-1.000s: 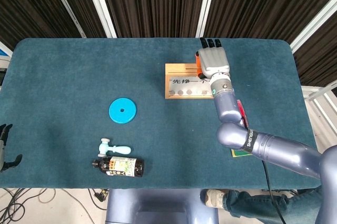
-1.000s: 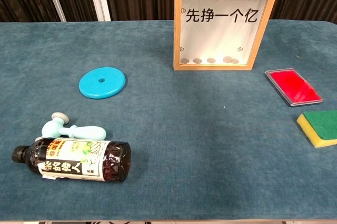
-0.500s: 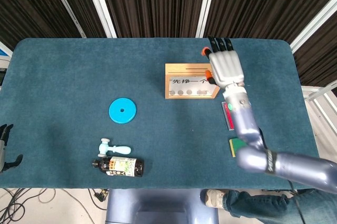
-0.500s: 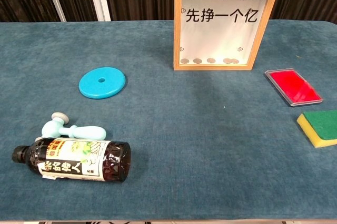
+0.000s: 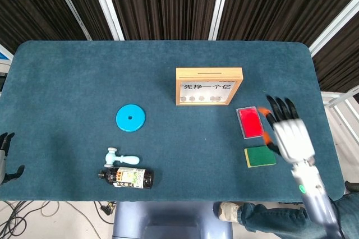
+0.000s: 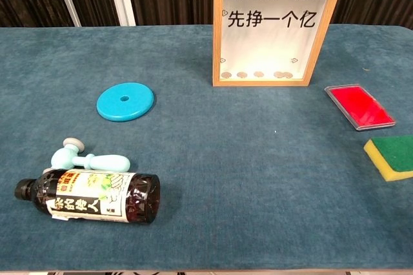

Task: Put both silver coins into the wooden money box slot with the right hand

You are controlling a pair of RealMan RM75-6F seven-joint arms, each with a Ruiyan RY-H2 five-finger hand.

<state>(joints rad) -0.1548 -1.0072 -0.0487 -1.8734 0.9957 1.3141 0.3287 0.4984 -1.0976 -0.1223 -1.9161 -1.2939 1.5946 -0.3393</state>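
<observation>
Head view shows the right hand (image 5: 290, 137) raised above the near right part of the desk (image 5: 67, 82), blurred, with its fingers (image 5: 279, 106) spread apart and nothing visible between them; it hangs over the area just right of a red flat case (image 5: 249, 122) and a green and yellow sponge (image 5: 259, 156). The wooden money box (image 5: 209, 86) stands upright near the middle of the desk, well apart from that hand, its narrow slot (image 5: 208, 73) running along the top edge. Through its clear front, the chest view shows a row of silver coins (image 6: 258, 75) lying along the bottom of the box, under the printed Chinese lettering; which of them are the task's two cannot be told. The left hand (image 5: 7, 159) appears only at the far left edge of the head view, beside the desk's near left corner, dark and mostly cut off, so whether its fingers are spread or curled cannot be told. On the left half of the desk lies a flat blue disc (image 5: 130, 118) with a hole in its centre. Nearer the front edge lies a pale blue toy hammer (image 5: 119, 157), and just in front of it a dark bottle (image 5: 127, 178) on its side, cap pointing left, its label facing up. The hammer and the bottle look to be touching or nearly so in the chest view.
</observation>
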